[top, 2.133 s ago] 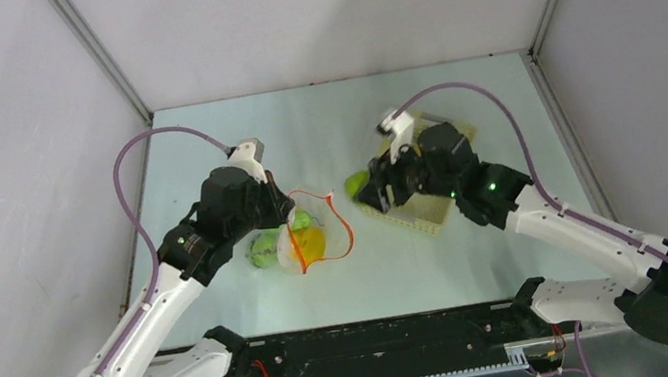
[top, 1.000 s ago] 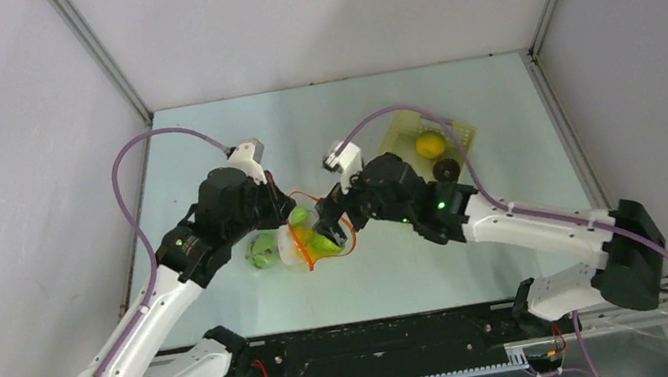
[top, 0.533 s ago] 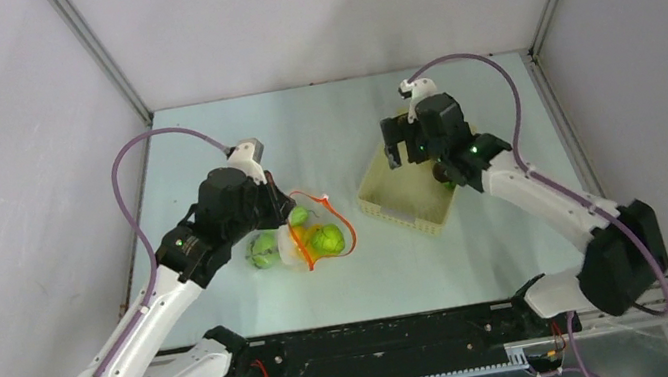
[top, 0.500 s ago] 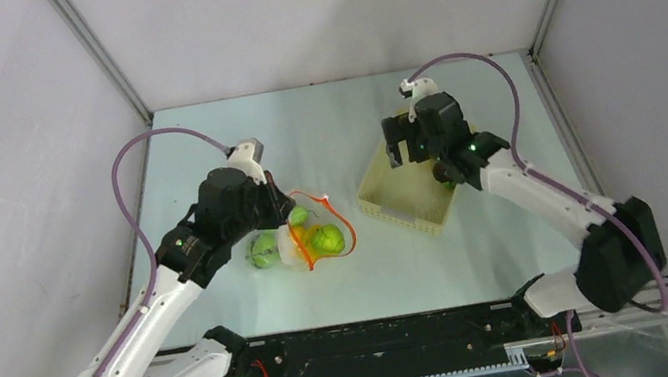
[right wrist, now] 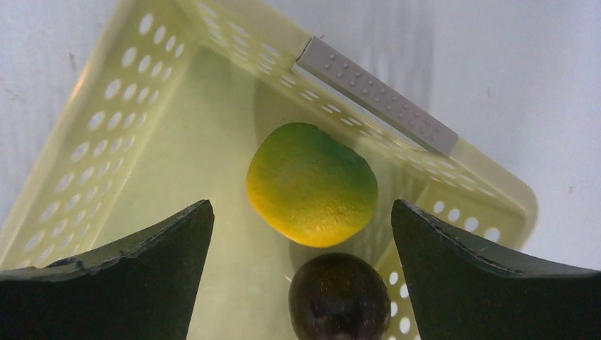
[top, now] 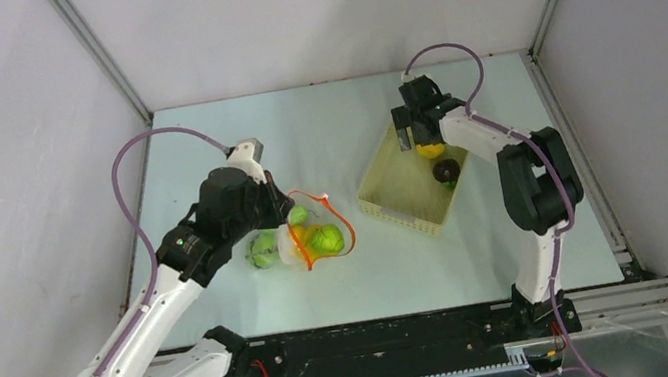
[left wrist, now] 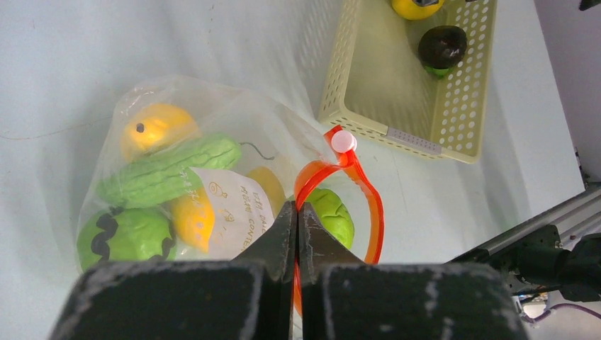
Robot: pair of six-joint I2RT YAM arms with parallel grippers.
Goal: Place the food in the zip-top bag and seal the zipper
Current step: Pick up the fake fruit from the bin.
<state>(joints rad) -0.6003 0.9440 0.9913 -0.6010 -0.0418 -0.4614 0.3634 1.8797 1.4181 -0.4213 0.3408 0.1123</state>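
The clear zip-top bag (top: 303, 244) lies left of centre with several green, yellow and orange toy foods inside; it also shows in the left wrist view (left wrist: 212, 205). My left gripper (left wrist: 298, 212) is shut on the red-orange zipper strip (left wrist: 368, 205) and holds the mouth up. My right gripper (right wrist: 301, 234) is open above the basket, over a yellow-green fruit (right wrist: 312, 184) and a dark purple fruit (right wrist: 339, 296). In the top view the right gripper (top: 414, 130) hovers at the basket's far corner, by the yellow fruit (top: 428, 148) and purple fruit (top: 446, 170).
The pale yellow lattice basket (top: 392, 194) sits right of centre, tilted; it shows in the left wrist view (left wrist: 397, 92) and right wrist view (right wrist: 142, 142). A white slider knob (left wrist: 344, 141) sits on the zipper strip. Grey walls enclose the table.
My right gripper dropped a green fruit into the bag, then swung back to the basket and now hovers over its far corner. The left arm has held still.
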